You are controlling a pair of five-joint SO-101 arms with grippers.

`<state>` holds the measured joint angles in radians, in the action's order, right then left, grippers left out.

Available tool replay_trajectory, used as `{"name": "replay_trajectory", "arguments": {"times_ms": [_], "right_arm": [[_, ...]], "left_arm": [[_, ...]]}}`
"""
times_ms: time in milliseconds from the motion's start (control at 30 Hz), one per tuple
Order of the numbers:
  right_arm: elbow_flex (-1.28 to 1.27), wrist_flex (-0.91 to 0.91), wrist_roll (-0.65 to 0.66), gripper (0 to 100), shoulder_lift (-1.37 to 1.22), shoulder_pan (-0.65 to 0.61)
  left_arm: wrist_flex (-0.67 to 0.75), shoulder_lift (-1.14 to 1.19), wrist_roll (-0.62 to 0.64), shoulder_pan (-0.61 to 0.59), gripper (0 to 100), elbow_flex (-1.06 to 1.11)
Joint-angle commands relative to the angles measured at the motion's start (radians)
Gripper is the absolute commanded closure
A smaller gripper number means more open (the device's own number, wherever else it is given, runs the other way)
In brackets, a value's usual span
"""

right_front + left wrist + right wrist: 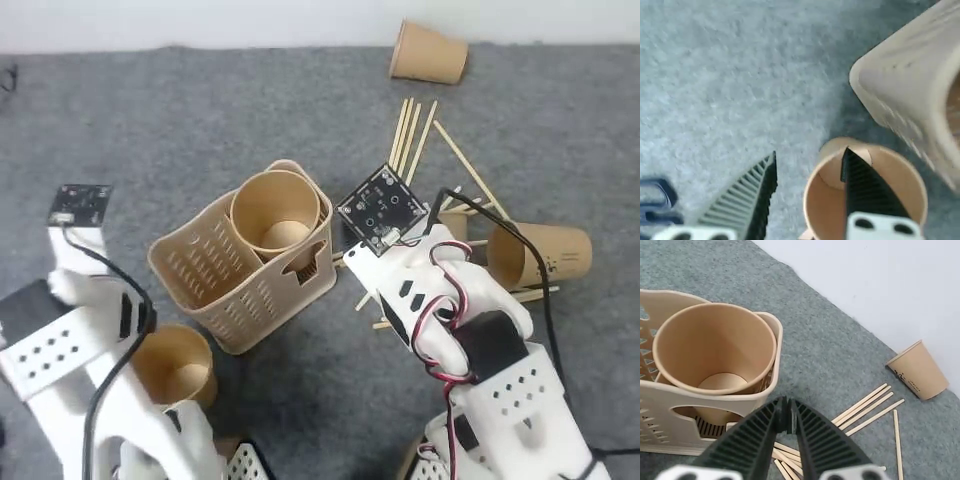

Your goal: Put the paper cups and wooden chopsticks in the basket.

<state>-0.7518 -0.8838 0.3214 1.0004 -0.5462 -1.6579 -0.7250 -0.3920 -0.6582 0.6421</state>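
**Four paper cups, one of them sitting in the basket**

Four paper cups are sharing the grey worktop with me, and I am working with both arms over them. The first cup is standing upright inside the basket, at the end nearest my right arm. Its mouth is rising above the rim.

I am holding my right claw just beside that end of the basket, with its two fingers pressed together and nothing between them. From there I am looking into the first cup.

I am keeping my left claw partly open at the second cup. One finger is hovering above its mouth and the other is hanging outside its wall. That second cup is standing upright on the worktop, just beside a corner of the basket.

The third cup is lying on its side out beyond my right arm, resting on some of the chopsticks. These are lying loose on the worktop, some fanned out between the basket and the far edge.

The fourth cup is lying tipped over at the far edge, well apart from the basket. From my right wrist I am seeing it against the white wall, with chopsticks lying near it.
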Motion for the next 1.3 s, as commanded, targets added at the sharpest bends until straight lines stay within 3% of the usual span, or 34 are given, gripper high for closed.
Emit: {"name": "replay_trajectory", "arguments": {"times_ms": [0,267,400,767,867,967,1133,1267], "right_arm": [[0.006,-0.008,0.012,99.1,0.005,0.001],[0.006,-0.007,0.012,99.1,0.002,0.001],[0.006,-0.007,0.012,99.1,0.005,0.001],[0.006,-0.007,0.011,99.1,0.005,0.001],[0.006,-0.007,0.011,99.1,0.005,0.001],[0.006,-0.007,0.011,99.1,0.005,-0.004],[0.006,-0.007,0.011,99.1,0.005,-0.004],[0.006,-0.007,0.011,99.1,0.005,0.001]], "left_arm": [[0.057,-0.015,0.014,0.017,80,-0.008],[-0.084,-0.015,-0.078,0.012,80,-0.07],[-0.057,-0.008,-0.143,-0.066,80,-0.03],[0.054,-0.014,-0.367,-0.069,80,0.174],[0.054,-0.009,-0.451,-0.069,86,0.216],[0.032,-0.008,-0.529,-0.063,98,0.263],[0.02,-0.015,-0.528,-0.069,99,0.262],[-0.048,-0.015,-0.528,-0.063,99,0.104]]}}
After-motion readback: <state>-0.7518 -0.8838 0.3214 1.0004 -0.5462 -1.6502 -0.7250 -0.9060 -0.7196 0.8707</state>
